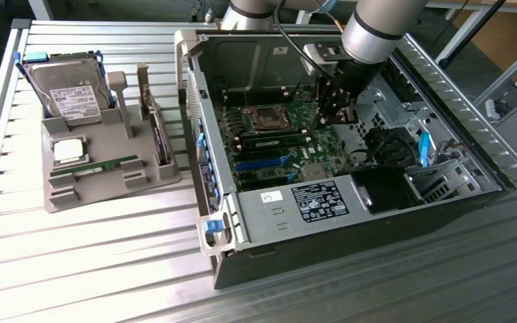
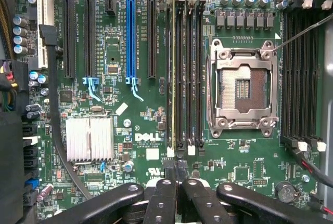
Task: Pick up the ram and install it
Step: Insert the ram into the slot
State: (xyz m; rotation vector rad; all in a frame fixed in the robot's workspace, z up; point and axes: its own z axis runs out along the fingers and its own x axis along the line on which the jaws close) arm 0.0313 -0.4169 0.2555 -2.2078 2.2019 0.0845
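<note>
1. the arm is a thick round tube in light silver-grey, with a second pale grey tube section behind it.
2. a black cable runs down alongside the arm toward the wrist.
3. a small light grey block sits at the wrist above a narrow black body.
4. the gripper is matte black, built of curved linkage bars with round silver pivot pins at the joints.
5. its fingertips are small, dark and squared.

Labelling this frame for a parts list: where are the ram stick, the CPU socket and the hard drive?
ram (image 1: 274, 142): exterior view, middle of the stick in its slot.
CPU socket (image 2: 242, 88): wrist view, centre contact field.
hard drive (image 1: 72, 96): exterior view, its white label.
</note>
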